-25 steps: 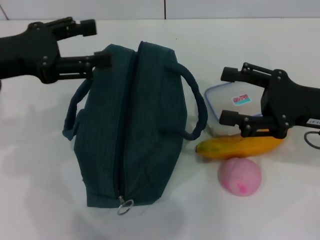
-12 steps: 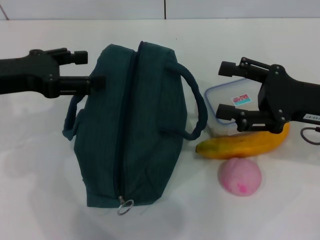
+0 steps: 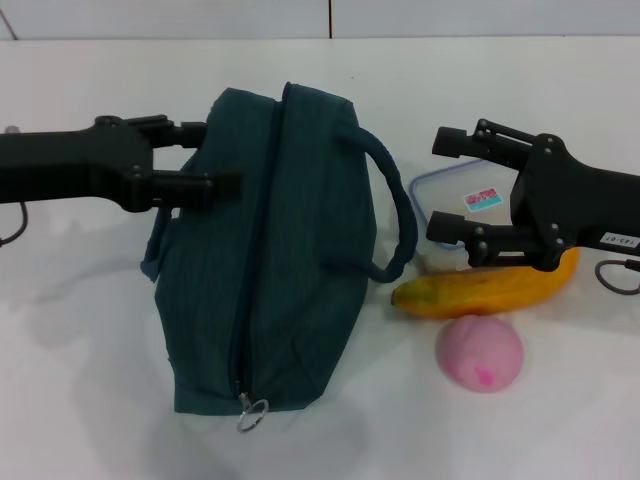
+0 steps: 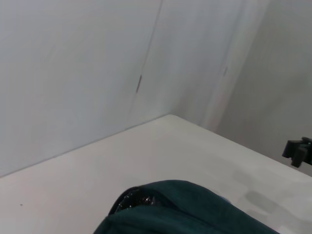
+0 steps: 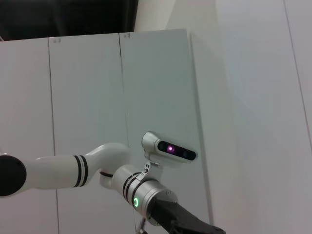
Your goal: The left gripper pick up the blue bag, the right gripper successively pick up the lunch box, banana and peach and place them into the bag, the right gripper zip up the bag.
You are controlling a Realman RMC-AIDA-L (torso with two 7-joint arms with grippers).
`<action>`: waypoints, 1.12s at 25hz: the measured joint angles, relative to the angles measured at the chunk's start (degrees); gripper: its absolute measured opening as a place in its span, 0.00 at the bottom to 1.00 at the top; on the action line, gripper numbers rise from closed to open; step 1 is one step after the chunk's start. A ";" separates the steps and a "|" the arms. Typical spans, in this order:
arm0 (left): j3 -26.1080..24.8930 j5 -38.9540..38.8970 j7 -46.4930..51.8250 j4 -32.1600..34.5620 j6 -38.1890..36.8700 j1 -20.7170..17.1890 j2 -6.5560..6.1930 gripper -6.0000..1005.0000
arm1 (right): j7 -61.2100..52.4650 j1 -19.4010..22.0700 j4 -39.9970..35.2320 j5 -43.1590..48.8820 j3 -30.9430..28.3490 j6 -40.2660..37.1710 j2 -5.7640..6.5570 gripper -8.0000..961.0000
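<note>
The blue bag (image 3: 270, 250) lies on the white table, unzipped, with its ring pull (image 3: 252, 412) at the near end. My left gripper (image 3: 208, 158) is open, its fingertips over the bag's far left side, above the left handle (image 3: 155, 255). My right gripper (image 3: 445, 185) is open and hovers over the lunch box (image 3: 462, 200), which stands right of the bag. The banana (image 3: 490, 290) lies in front of the box. The peach (image 3: 480, 355) sits in front of the banana. The bag's top (image 4: 180, 209) shows in the left wrist view. The left arm's silver wrist (image 5: 136, 201) shows in the right wrist view.
The bag's right handle (image 3: 395, 215) arches toward the lunch box. A cable (image 3: 615, 275) hangs by the right arm at the table's right edge. A white panelled wall runs behind the table.
My left gripper has moved down over the bag's far left side, and the bag's left handle has shifted. My right gripper has edged slightly over the lunch box.
</note>
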State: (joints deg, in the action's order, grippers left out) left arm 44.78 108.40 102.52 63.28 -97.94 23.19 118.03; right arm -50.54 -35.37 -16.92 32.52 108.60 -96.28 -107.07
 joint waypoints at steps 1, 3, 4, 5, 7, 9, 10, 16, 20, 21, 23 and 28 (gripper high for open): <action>0.68 0.01 0.32 0.08 -0.01 0.08 0.00 0.83 | 0.00 0.05 0.10 0.00 0.01 0.02 -0.07 0.86; 1.15 0.14 0.72 -0.08 0.01 0.54 0.01 0.83 | 0.00 0.17 0.28 0.00 0.01 0.03 -0.16 0.86; 1.18 0.25 0.73 -0.24 0.05 0.70 0.01 0.82 | 0.00 0.31 0.35 0.00 0.02 0.05 -0.24 0.86; 1.18 0.25 0.73 -0.24 0.05 0.70 0.01 0.82 | 0.00 0.47 0.37 0.00 0.03 0.13 -0.30 0.85; 1.19 0.31 -0.08 -0.48 0.11 0.78 0.22 0.82 | 0.00 0.94 0.27 -0.01 -0.02 0.43 -0.37 0.85; 1.16 0.19 -0.86 -0.48 0.13 0.67 0.51 0.78 | 0.00 1.33 0.18 -0.01 -0.07 0.56 -0.41 0.85; 1.07 0.06 -1.53 -0.44 0.17 0.52 0.83 0.76 | 0.00 1.52 0.17 -0.03 -0.09 0.58 -0.43 0.85; 0.81 -0.40 -3.32 -0.53 0.97 0.58 1.32 0.64 | 0.08 3.05 0.60 -0.37 -0.59 0.74 -1.03 0.84; 1.16 -0.61 -3.39 -0.53 1.61 1.22 1.42 0.52 | -0.69 5.38 0.95 -0.51 -4.96 1.16 -2.69 0.84; 1.41 -0.61 -3.51 -0.53 1.66 1.51 1.42 0.48 | -1.19 7.39 1.58 -0.55 -9.21 1.47 -4.46 0.84; 2.29 -0.58 -3.65 -0.52 1.72 1.98 1.41 0.41 | -1.16 9.54 2.03 -0.52 -13.35 1.56 -6.27 0.84; 4.83 -0.34 -4.38 -0.56 2.07 2.81 1.38 0.23 | -0.69 14.79 2.39 -2.42 -20.07 0.54 -9.21 0.83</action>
State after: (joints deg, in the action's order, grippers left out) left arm 49.61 108.06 98.14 62.72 -95.87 26.00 119.41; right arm -51.23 -20.57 -14.53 30.10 88.53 -95.74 -116.29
